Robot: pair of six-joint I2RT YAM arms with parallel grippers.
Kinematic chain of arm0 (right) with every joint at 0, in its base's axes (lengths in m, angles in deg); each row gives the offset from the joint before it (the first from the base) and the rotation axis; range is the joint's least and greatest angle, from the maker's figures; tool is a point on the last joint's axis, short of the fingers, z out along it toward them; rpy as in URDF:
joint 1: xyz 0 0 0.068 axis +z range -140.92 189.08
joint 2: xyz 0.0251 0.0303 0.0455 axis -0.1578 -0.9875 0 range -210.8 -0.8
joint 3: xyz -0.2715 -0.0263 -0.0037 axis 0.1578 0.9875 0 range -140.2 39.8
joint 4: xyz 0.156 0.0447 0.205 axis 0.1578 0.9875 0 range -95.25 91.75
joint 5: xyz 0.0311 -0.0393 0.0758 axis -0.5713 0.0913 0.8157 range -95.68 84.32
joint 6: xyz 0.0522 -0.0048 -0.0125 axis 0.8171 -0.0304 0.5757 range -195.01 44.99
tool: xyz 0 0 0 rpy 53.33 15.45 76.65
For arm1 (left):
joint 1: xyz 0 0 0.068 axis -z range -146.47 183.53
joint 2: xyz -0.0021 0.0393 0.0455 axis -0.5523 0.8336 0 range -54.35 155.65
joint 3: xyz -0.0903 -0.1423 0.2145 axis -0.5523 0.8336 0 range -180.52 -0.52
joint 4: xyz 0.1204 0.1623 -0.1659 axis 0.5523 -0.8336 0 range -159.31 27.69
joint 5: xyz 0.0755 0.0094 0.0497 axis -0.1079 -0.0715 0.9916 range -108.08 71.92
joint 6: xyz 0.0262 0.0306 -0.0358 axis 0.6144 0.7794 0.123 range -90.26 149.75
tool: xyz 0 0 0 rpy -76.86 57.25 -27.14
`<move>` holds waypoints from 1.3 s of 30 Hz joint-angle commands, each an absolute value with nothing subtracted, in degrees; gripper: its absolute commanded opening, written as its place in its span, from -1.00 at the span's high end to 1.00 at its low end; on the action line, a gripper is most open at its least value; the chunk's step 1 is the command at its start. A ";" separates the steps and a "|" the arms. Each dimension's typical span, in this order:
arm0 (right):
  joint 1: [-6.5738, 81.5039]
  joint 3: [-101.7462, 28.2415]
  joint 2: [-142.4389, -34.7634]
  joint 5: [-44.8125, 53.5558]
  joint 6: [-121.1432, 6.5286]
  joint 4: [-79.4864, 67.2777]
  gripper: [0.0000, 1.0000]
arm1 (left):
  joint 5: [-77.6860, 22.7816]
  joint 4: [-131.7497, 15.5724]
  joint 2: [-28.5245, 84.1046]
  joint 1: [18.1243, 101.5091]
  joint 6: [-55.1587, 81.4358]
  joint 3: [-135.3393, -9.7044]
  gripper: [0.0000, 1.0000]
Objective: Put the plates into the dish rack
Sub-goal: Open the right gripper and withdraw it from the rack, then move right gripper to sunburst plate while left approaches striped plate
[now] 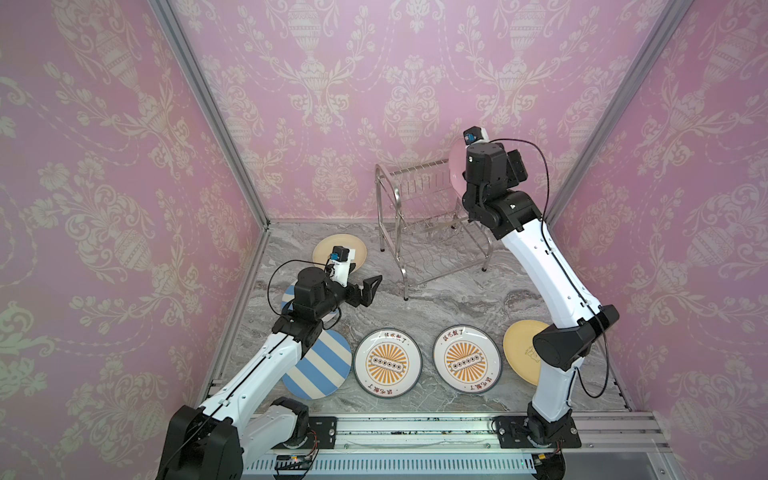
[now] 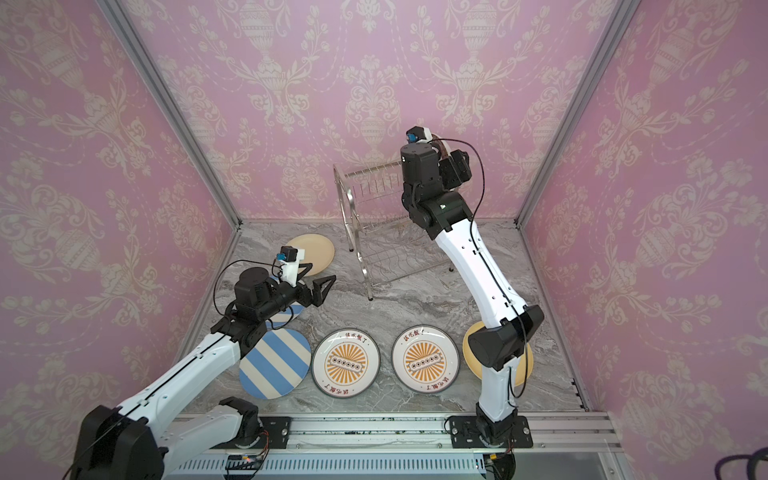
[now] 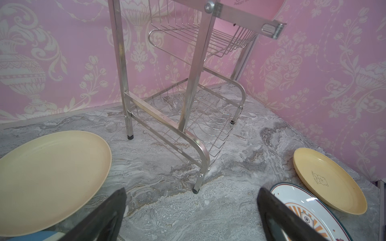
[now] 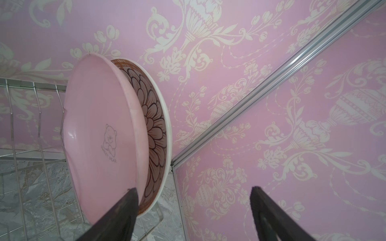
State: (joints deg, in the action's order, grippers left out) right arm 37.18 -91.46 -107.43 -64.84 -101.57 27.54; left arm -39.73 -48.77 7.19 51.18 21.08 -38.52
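The pink plate (image 4: pixel 100 133) is showing "SWEET BEAR" printed small on its face. The two sunburst plates (image 1: pixel 387 362) (image 1: pixel 466 358) are carrying red Chinese characters around their rims, seemingly 该吃饭了.

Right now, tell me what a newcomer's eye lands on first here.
The pink damask wallpaper fills every wall. At the back of the marble table, the steel dish rack holds a pink plate and a petal-patterned plate on edge in its upper tier, the open right gripper beside them. Two orange sunburst plates lie flat at the front.
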 commanded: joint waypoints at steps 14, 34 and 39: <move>38.62 -47.94 -65.75 -30.55 -64.03 47.29 -0.81 | -32.82 -57.46 10.12 49.44 17.01 -46.17 -0.99; 38.63 -0.55 -55.70 -7.77 -41.31 28.55 -0.78 | -23.87 -73.94 8.81 45.69 8.57 -46.71 -0.99; 38.69 2.82 -61.65 2.04 -39.67 15.89 -0.71 | -19.96 -75.87 9.32 44.29 8.08 -45.23 -0.99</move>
State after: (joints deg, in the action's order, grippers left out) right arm 38.38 1.37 -58.82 -4.73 -42.47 24.57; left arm -23.45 -72.59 8.78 45.69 9.87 -46.13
